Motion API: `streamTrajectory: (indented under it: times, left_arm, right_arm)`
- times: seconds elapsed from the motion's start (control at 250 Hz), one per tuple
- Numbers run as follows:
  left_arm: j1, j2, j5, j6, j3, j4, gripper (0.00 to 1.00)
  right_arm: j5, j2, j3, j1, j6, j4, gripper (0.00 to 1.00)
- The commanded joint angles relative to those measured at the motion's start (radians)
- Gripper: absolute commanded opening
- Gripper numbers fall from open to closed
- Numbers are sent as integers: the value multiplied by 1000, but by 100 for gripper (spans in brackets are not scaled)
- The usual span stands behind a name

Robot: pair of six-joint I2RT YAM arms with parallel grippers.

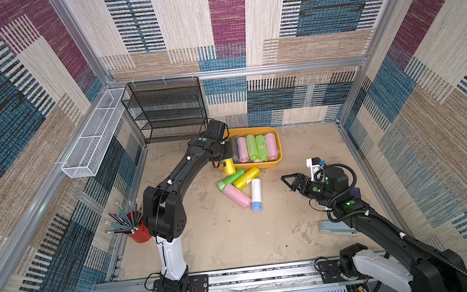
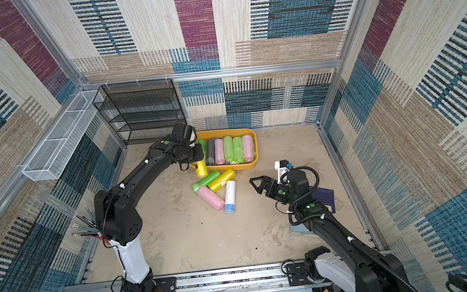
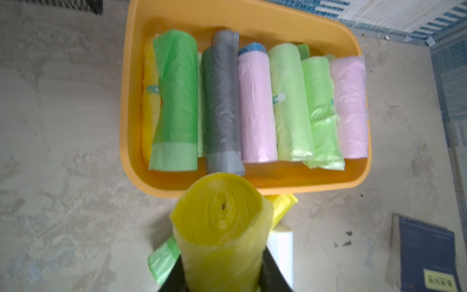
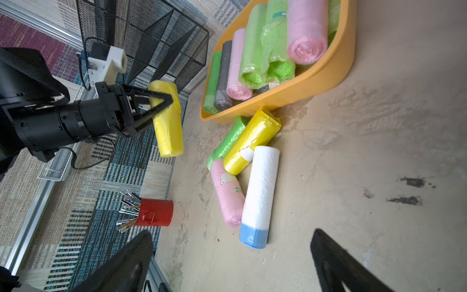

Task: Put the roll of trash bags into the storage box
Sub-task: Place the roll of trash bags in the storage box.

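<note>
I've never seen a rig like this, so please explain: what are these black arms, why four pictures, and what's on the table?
They are two robot arms, each ending in a two-fingered tool. Two pictures look down from overhead, nearly alike; the other two come from a camera on each arm's wrist. The left tool is shut on a yellow roll of trash bags, held by the near corner of the orange box, which already holds a row of rolls. Four more rolls lie loose on the table before it: green, yellow, pink, white. The right tool is open and empty. A red cup of pencils stands by the left arm.
</note>
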Motion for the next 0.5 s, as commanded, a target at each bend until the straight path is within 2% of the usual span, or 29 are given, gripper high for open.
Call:
streamTrajectory:
  times: [0.0, 0.308, 0.496]
  left_arm:
    - [13, 82, -59, 120, 138, -96, 20]
    - [31, 287, -76, 171, 439, -136, 20]
    - [32, 377, -47, 168, 537, -140, 20]
  right_arm:
    - [16, 16, -5, 1, -10, 26, 99]
    - [35, 55, 2, 1, -20, 27, 99]
    - [32, 93, 5, 1, -19, 36, 99]
